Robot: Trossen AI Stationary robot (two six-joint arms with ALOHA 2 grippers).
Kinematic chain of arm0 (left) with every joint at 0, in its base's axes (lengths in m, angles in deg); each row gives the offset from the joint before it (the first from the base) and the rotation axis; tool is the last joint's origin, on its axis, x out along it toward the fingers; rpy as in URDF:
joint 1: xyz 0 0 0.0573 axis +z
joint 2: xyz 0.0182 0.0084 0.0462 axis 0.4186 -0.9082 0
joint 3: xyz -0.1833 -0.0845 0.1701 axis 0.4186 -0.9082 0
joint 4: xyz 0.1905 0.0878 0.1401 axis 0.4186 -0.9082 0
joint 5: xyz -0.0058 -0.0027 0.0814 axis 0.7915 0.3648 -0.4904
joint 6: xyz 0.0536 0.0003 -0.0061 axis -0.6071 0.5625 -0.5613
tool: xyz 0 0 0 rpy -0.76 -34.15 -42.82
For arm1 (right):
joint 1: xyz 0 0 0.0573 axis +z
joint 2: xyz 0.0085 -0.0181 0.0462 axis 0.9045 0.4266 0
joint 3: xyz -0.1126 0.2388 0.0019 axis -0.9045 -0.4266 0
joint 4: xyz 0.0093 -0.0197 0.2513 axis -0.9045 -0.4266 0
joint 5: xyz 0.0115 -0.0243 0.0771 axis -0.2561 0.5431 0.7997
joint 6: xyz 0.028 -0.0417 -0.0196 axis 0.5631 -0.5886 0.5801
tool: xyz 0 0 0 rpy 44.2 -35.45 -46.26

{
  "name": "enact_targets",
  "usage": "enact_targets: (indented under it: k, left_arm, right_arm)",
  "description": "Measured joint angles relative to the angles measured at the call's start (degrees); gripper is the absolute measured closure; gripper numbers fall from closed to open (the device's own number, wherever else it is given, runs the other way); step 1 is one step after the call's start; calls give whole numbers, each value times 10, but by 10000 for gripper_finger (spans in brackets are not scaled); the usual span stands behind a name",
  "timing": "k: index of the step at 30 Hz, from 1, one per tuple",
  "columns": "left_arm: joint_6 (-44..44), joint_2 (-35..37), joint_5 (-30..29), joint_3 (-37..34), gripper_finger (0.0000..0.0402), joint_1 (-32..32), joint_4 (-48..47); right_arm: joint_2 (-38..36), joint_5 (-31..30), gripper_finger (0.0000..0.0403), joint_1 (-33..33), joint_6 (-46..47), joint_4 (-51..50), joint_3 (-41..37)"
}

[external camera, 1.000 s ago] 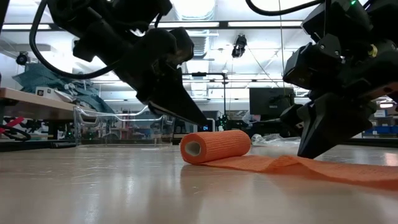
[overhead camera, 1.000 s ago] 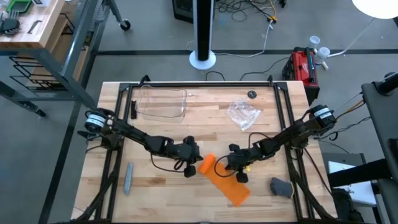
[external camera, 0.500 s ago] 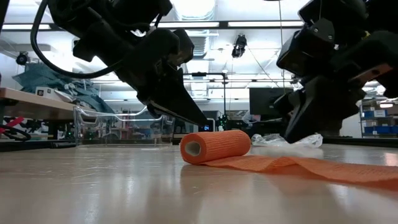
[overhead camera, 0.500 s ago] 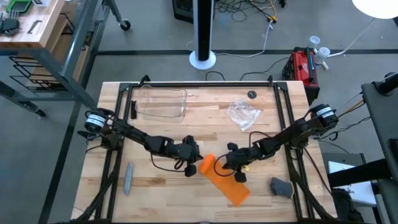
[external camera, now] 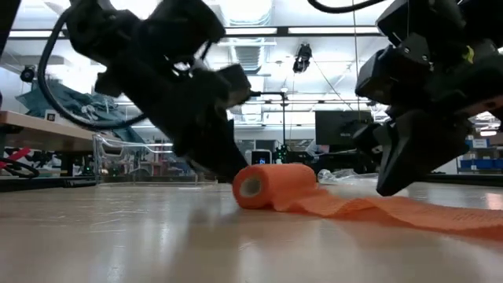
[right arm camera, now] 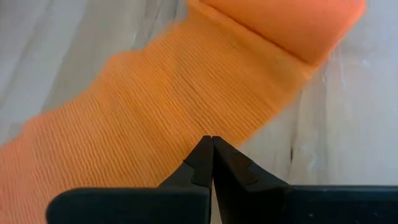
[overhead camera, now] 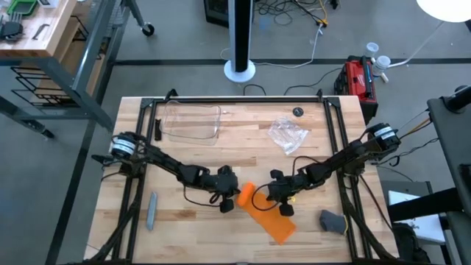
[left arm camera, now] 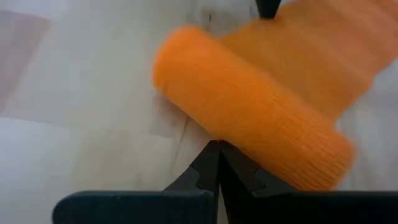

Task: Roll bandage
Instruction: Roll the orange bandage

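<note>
1. High view: the bright orange soft fabric bandage (overhead camera: 263, 210) lies on the light wooden slatted table (overhead camera: 191, 151), rolled at one end with a flat strip trailing away. The left gripper (overhead camera: 232, 199) sits just beside the rolled end; the right gripper (overhead camera: 280, 199) sits at the strip's far edge, so the bandage lies between the two. A crinkled clear plastic wrap (overhead camera: 286, 135), a clear plastic tray (overhead camera: 191, 121) and a grey bar (overhead camera: 151, 210) lie well apart from both sets of jaws.

2. Low view: the rolled end (external camera: 269, 185) rests on the table, the left gripper touching its rear side. The loose strip runs beneath the right gripper (external camera: 391, 182).

3. Left wrist view: the left gripper (left arm camera: 218, 149) has its jaws pressed together, clenched on nothing; their tip meets the side of the roll (left arm camera: 249, 127).

4. Right wrist view: the right gripper (right arm camera: 212, 142) likewise has jaws clenched and empty, tip over the flat strip (right arm camera: 168, 93), the roll just ahead of them.
</note>
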Motion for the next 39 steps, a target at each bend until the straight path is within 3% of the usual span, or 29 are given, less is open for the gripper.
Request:
enact_targets:
  k: [20, 29, 39]
  left_arm:
    - [-30, -3, -10, 27, 401, 3, -12]
    - [-34, -3, -21, 27, 401, 5, -22]
    - [-45, -3, -34, 28, 401, 8, -22]
  right_arm:
    - [11, 14, 403, 3, 9, 32, 18]
    - [55, 51, 403, 9, 44, 34, 19]
    - [37, 76, 403, 23, 62, -3, 18]
